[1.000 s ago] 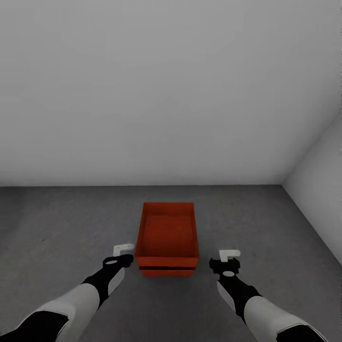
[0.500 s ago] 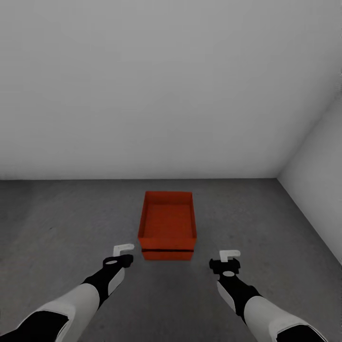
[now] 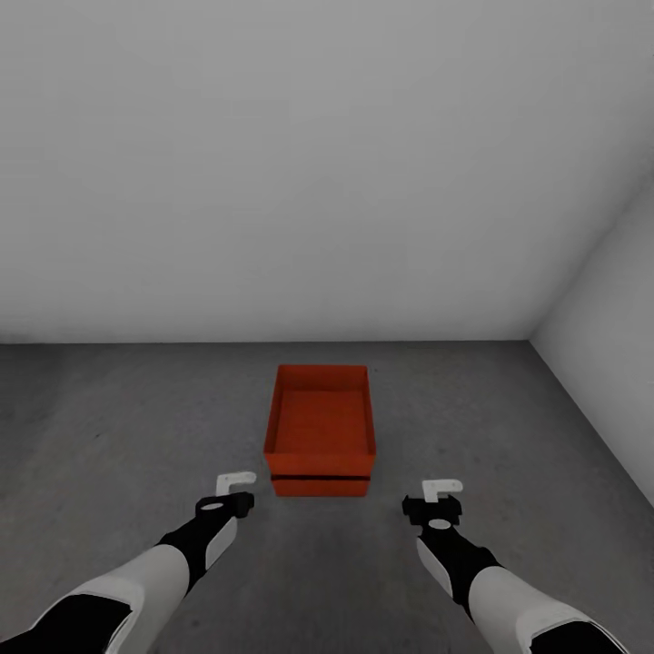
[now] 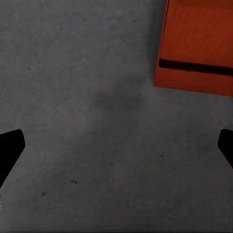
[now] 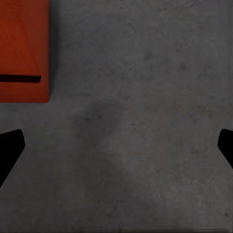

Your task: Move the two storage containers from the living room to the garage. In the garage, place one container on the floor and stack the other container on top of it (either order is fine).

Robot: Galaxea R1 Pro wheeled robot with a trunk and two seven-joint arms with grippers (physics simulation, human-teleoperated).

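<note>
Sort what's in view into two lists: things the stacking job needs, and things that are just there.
Job things:
- upper container, stacked
- lower container beneath it
- concrete floor under both
- left gripper, right gripper, both open, apart from the stack

Just there:
- grey walls

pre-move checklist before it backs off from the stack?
1. Upper red-orange open-top storage container sits on the lower red-orange container, a dark seam between them: ok.
2. Stack rests on the dark grey mottled concrete floor: ok.
3. Left gripper open, nothing between its fingers: ok.
4. Right gripper open, nothing held: ok.
5. Both grippers apart from the stack: ok.
6. Stack squarely aligned on its far side: cannot tell, hidden.
</note>
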